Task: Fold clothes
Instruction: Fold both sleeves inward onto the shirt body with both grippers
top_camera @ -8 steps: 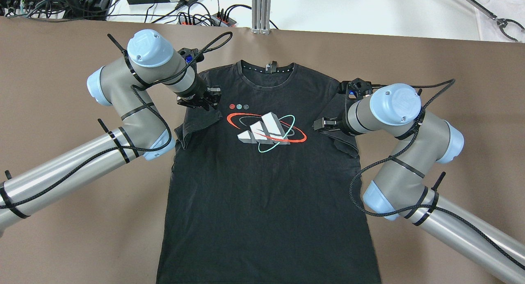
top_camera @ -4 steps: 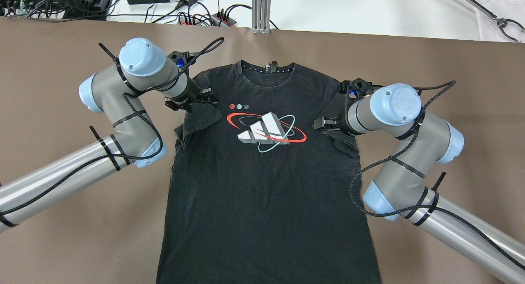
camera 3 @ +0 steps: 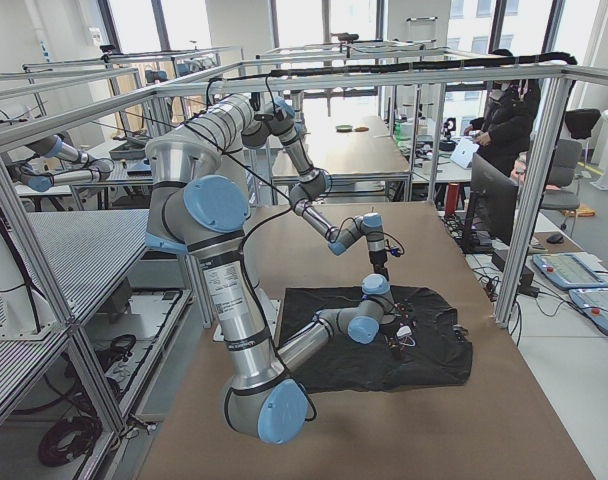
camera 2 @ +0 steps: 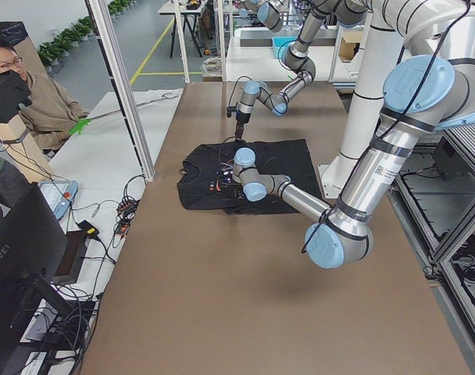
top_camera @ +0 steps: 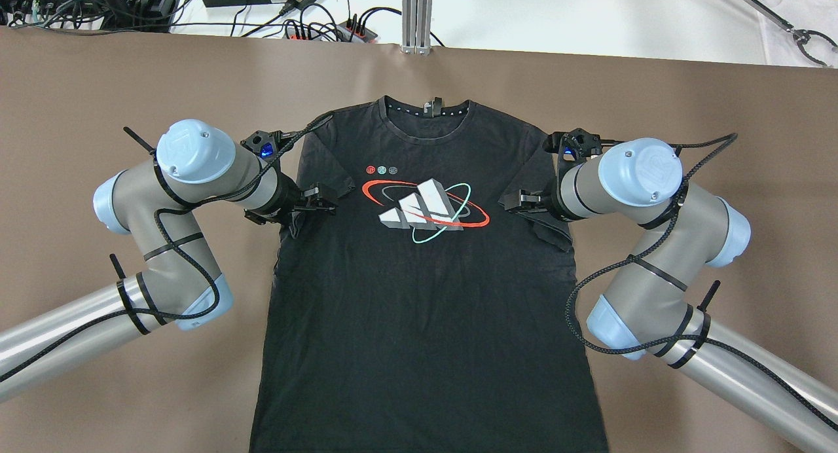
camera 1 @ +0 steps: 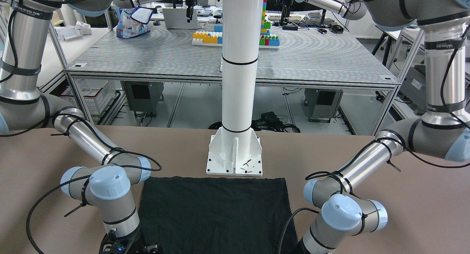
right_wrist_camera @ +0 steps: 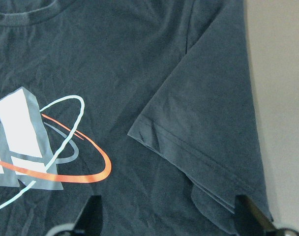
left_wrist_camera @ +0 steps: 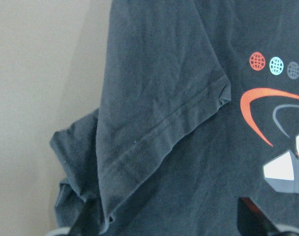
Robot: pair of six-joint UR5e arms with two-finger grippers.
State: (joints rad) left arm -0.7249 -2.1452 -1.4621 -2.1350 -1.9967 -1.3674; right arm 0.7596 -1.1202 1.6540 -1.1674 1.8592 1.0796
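The black T-shirt lies flat on the brown table, print up, with both sleeves folded in toward the chest logo. The right gripper sits just right of the logo, over the sleeve, its jaws spread wide and holding nothing. The left gripper sits just left of it (apparently also spread and empty).

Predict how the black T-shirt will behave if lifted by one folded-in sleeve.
Probably floppy: the T-shirt lies flat and creased, its folded sleeve rumpled. Lifted, it would likely drape and unfold. Pushed, it may wrinkle rather than slide.
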